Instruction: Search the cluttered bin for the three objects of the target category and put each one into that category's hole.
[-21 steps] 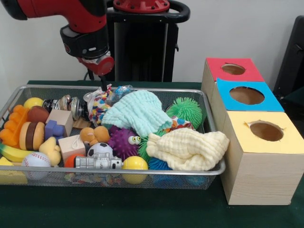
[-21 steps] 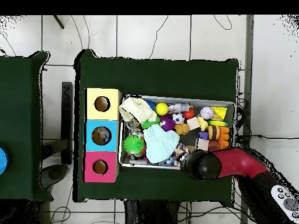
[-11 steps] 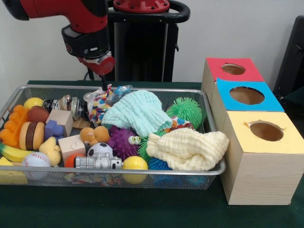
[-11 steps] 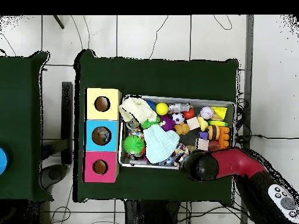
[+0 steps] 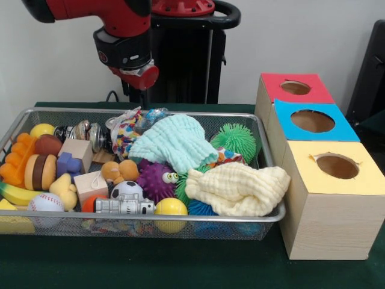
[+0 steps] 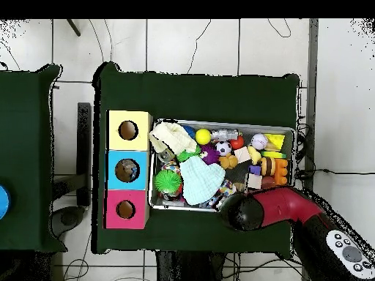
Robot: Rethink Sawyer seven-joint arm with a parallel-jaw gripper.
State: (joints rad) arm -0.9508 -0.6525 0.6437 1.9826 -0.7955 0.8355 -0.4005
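A wire bin (image 5: 258, 129) holds mixed toys. In it lie a mint cloth (image 5: 174, 141), a pale yellow cloth (image 5: 237, 189), a green spiky ball (image 5: 234, 138), a purple spiky ball (image 5: 153, 180), a yellow ball (image 5: 171, 208), a baseball (image 5: 45, 203), a toy burger (image 5: 39, 171) and a rope toy (image 5: 125, 133). Right of the bin stand a red box (image 5: 295, 89), a blue box (image 5: 311, 120) and a yellow box (image 5: 334, 180), each with a round hole. My gripper (image 5: 138, 78) hangs above the bin's far rim, over the rope toy; in the overhead view the arm's head (image 6: 244, 212) covers it.
The bin's rim (image 6: 220, 122) and the three boxes (image 6: 127, 170) sit on a green cloth table (image 6: 198, 91). Something lies inside the blue box's hole in the overhead view. A black pedestal (image 5: 180, 54) rises behind the bin.
The arm has shifted right and slightly up in the front view, away from the rope toy. The thin dark tip seen earlier still shows faintly against the pedestal. The toys have not moved.
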